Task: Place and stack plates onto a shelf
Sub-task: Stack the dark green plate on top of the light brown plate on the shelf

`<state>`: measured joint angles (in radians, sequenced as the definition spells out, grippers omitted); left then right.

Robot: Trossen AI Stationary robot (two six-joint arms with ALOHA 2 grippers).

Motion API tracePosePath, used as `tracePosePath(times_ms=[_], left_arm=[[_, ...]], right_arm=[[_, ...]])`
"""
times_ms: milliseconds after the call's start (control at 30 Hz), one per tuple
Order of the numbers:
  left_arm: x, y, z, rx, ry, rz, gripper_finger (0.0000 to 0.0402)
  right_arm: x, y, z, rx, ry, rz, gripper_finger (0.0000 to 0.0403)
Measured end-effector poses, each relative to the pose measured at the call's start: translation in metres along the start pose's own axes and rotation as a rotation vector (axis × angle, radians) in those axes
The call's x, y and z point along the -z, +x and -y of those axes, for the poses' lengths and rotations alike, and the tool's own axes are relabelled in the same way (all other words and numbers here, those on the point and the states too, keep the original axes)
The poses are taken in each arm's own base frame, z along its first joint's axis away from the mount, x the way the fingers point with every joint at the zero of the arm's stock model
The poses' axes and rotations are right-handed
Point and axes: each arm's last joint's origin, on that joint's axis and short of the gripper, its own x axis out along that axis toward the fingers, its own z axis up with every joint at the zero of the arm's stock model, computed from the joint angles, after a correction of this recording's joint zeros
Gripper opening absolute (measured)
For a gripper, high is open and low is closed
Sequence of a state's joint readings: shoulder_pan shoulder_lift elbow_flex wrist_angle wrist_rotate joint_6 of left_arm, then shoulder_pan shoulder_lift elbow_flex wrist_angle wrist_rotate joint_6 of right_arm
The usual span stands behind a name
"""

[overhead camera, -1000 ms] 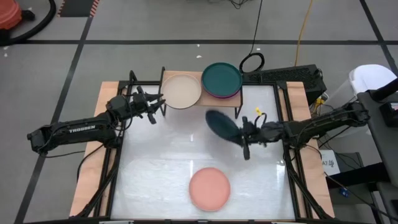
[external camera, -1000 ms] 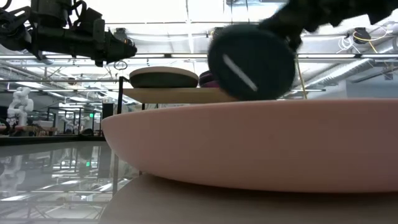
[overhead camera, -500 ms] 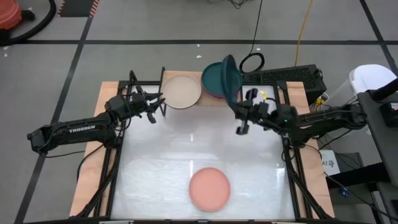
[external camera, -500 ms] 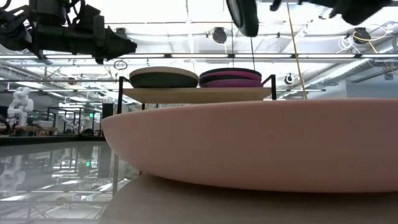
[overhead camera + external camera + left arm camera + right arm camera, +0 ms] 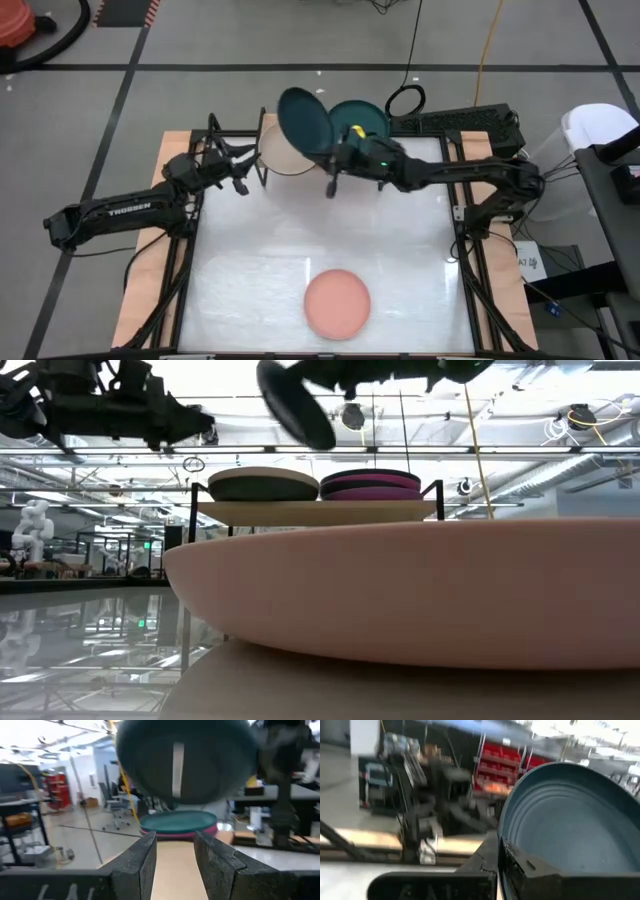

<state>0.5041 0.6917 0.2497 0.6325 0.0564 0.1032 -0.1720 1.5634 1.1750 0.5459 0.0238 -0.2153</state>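
Gripping the rim of a dark teal plate (image 5: pixel 303 122), the right gripper (image 5: pixel 338 155) holds it tilted steeply on edge above the shelf (image 5: pixel 385 157), its fingers clamped tight on the plate's edge, as the right wrist view shows. From this claw the plate rises up and away toward the left arm's side, its hollow face turned upward in the high view, and below it, to the left of the claw, lies the beige plate (image 5: pixel 272 152), which sits alone on the left half of the shelf. Beside the claw on its other side stands the stack topped by another dark teal plate (image 5: pixel 366 118), with purple and magenta rims showing beneath it in the low view. My judgement is that the coming move turns on levelling the held plate and lowering it squarely over the beige one. The left gripper (image 5: pixel 240 170) hovers close by the shelf's end, fingers apart and holding nothing, near enough to crowd the descent. Well in front of the claw, on the white table (image 5: pixel 250 280), the salmon pink plate (image 5: pixel 337 304) waits.
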Motion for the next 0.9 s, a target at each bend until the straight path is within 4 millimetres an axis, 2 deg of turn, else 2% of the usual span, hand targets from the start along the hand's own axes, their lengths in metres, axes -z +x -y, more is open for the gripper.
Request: tracePosePath(times_ms=[200,333,567,900], left_arm=[[-0.013,-0.014,-0.004,-0.085,0.003,0.052,0.0138],[-0.017,-0.017,-0.004,-0.094,0.002,0.076,0.0138],[-0.015,-0.016,-0.004,-0.093,0.001,0.065,0.0138],[-0.015,-0.016,-0.004,-0.093,0.016,0.062,0.0138]], right_arm=[[0.022,0.025,0.006,0.009,-0.002,-0.062,0.0000],[0.040,0.038,0.005,-0.045,0.037,-0.059,0.0000],[0.067,0.049,0.000,-0.062,0.075,-0.104,0.0000],[0.072,0.050,-0.001,-0.059,0.073,-0.115,0.0015]])
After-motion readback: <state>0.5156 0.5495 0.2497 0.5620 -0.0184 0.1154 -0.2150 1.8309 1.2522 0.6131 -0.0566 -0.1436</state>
